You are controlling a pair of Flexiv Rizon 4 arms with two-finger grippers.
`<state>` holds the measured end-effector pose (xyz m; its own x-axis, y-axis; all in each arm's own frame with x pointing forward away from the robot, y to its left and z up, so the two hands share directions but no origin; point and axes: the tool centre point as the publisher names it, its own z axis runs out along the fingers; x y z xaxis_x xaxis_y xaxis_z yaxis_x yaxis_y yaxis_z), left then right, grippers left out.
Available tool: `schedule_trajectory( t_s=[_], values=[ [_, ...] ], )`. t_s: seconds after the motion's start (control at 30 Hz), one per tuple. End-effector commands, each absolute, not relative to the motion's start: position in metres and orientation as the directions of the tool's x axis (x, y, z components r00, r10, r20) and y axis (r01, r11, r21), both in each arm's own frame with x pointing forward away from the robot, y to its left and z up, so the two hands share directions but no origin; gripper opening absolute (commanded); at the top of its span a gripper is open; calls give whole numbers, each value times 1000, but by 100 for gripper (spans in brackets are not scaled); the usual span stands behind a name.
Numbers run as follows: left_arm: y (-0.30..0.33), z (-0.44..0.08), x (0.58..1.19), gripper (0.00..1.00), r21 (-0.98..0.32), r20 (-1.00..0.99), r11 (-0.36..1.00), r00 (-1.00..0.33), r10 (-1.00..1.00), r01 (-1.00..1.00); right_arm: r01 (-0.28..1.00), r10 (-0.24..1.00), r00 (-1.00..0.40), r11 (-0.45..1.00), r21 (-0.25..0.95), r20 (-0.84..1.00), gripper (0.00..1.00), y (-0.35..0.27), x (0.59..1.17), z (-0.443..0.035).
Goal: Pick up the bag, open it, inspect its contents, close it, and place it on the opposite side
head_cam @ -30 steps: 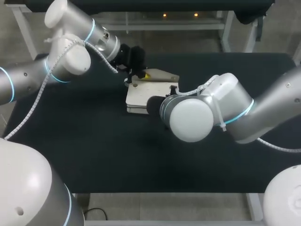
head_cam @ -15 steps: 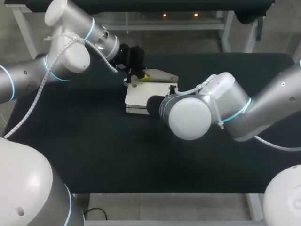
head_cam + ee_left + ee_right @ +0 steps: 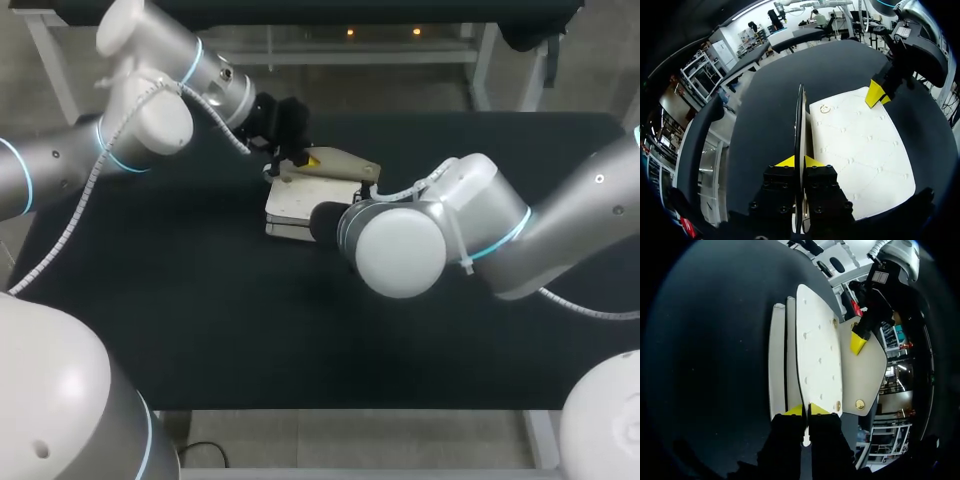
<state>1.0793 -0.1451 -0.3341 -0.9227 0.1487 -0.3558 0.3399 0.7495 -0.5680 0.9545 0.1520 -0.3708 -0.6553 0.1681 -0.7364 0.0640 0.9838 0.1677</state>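
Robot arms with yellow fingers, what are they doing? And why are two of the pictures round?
These are two robot arms at a black table. The big picture looks down from above, so you see one arm coming in from each side. The two round pictures come from little cameras on the arms' wrists, looking out along their fingers. On the table lies a white bag. The left gripper pinches the bag's flap between its yellow tips and holds it open. The right gripper pinches the edge of the bag's top side. What is inside the bag does not show.
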Motion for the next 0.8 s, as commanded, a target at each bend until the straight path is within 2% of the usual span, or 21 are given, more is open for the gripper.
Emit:
schedule_trajectory(
  t_s=[0.03,0.2,0.53,0.6,0.67,0.7,0.77,0.8],
  values=[
    [-139,-339,1066,0,-570,-416,732,-900,134,372,50,176,-634,981,187,-753,0,148,953,-376],
    [-136,-341,1055,0,-575,-487,693,-863,138,435,50,176,-634,981,187,-753,0,148,953,-376],
    [-140,-341,1040,0,-512,-555,701,-814,171,496,50,176,-634,981,187,-753,0,148,953,-376],
    [-140,-339,1040,31,-517,-554,702,-816,162,490,50,176,-634,981,187,-753,0,148,953,-376],
    [-138,-334,1042,54,-526,-549,702,-822,150,480,50,176,-634,981,187,-753,0,148,953,-376],
    [-137,-331,1043,74,-533,-548,699,-824,144,477,50,176,-634,981,187,-753,0,148,953,-376],
    [-134,-325,1044,85,-544,-542,694,-829,139,472,50,176,-634,981,187,-753,0,148,953,-376],
    [-133,-323,1045,86,-550,-542,689,-829,136,473,50,176,-634,981,187,-753,0,148,953,-376]
  ],
)
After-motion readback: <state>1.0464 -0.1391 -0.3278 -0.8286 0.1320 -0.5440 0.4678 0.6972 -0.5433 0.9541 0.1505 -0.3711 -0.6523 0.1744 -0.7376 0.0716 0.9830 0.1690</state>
